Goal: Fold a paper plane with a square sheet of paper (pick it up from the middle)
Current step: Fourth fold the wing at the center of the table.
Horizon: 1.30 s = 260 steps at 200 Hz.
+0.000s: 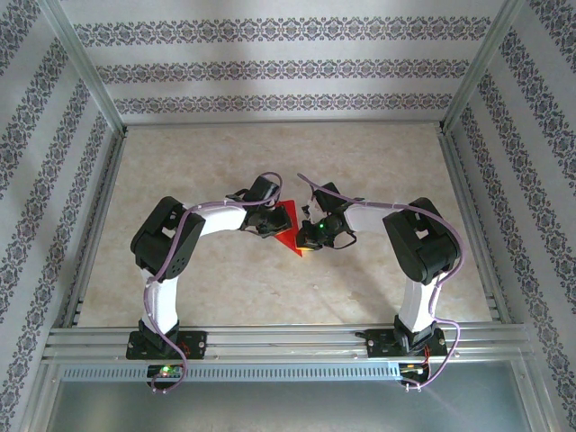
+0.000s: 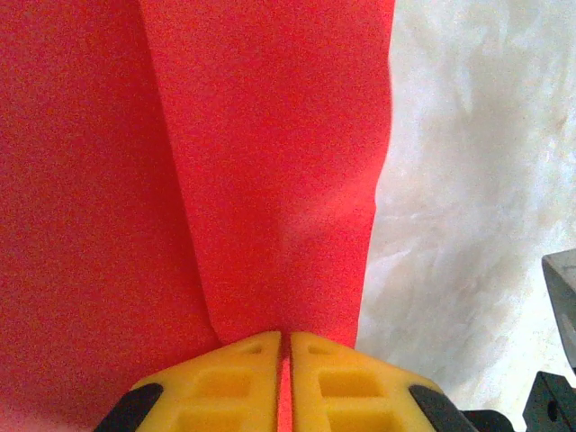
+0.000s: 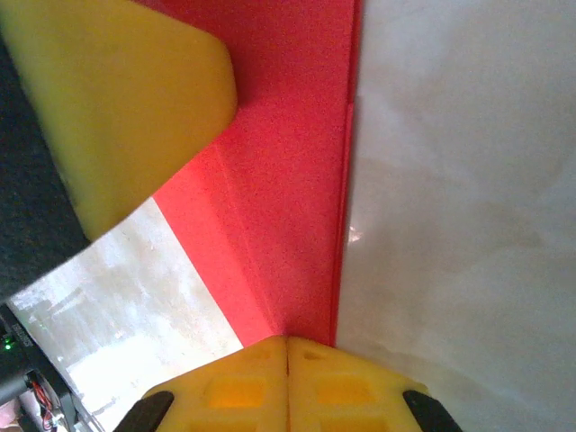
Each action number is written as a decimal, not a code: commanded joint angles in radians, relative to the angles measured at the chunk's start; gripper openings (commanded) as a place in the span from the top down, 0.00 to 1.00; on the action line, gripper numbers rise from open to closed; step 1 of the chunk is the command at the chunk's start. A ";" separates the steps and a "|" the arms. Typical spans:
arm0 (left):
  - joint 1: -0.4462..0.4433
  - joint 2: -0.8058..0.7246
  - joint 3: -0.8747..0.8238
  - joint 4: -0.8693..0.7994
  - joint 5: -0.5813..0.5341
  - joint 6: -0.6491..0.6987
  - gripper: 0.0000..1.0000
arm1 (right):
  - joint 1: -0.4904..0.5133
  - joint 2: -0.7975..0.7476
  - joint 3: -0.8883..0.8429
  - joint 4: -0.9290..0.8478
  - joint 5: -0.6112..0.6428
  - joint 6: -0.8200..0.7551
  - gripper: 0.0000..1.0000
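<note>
Centre of table (image 1: 270,297): folded red paper sheet (image 1: 290,229) worked from both sides, left gripper (image 2: 283,335) sliding over the folded flap, right gripper (image 3: 288,340) clamped on the doubled edge, probably to hold layers aligned for the next fold.

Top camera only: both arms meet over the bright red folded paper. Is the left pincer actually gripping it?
Observer: No. The left pincer is slightly open, sliding over the bright red folded paper; a red sliver shows between its yellow fingertips.
Operator: And the other one?
Observer: The right pincer is shut, the paper's creased edge running into its tips.
Operator: Flat or layered?
Observer: Layered: the left wrist view shows one flap overlapping another.
</note>
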 commanded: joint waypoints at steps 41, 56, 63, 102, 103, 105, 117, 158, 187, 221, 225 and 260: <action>0.066 0.038 0.023 -0.051 -0.079 0.009 0.90 | -0.006 0.090 -0.057 -0.110 0.162 -0.024 0.93; 0.078 0.044 0.026 -0.051 -0.079 0.011 0.90 | -0.006 0.094 -0.058 -0.113 0.163 -0.025 0.93; 0.083 0.046 0.029 -0.051 -0.078 0.015 0.90 | -0.005 0.095 -0.059 -0.115 0.163 -0.027 0.93; 0.118 0.061 0.061 -0.068 -0.085 0.038 0.90 | -0.005 0.097 -0.072 -0.122 0.167 -0.032 0.93; 0.118 0.062 0.062 -0.068 -0.085 0.038 0.90 | -0.005 0.097 -0.072 -0.122 0.167 -0.032 0.93; 0.121 0.063 0.063 -0.069 -0.083 0.040 0.90 | -0.005 0.097 -0.071 -0.122 0.168 -0.032 0.93; 0.133 0.066 0.071 -0.070 -0.083 0.047 0.90 | -0.005 0.097 -0.074 -0.124 0.169 -0.035 0.93; 0.170 0.090 0.108 -0.086 -0.083 0.073 0.90 | -0.005 0.095 -0.080 -0.126 0.167 -0.038 0.93; 0.191 0.106 0.135 -0.093 -0.078 0.086 0.90 | -0.004 0.094 -0.085 -0.127 0.167 -0.039 0.93; 0.216 0.121 0.178 -0.117 -0.080 0.110 0.90 | -0.002 0.093 -0.086 -0.127 0.169 -0.039 0.93; 0.219 0.121 0.181 -0.120 -0.081 0.112 0.89 | -0.002 0.094 -0.087 -0.127 0.168 -0.039 0.93; 0.249 0.124 0.223 -0.152 -0.082 0.155 0.89 | -0.001 0.097 -0.090 -0.128 0.167 -0.041 0.93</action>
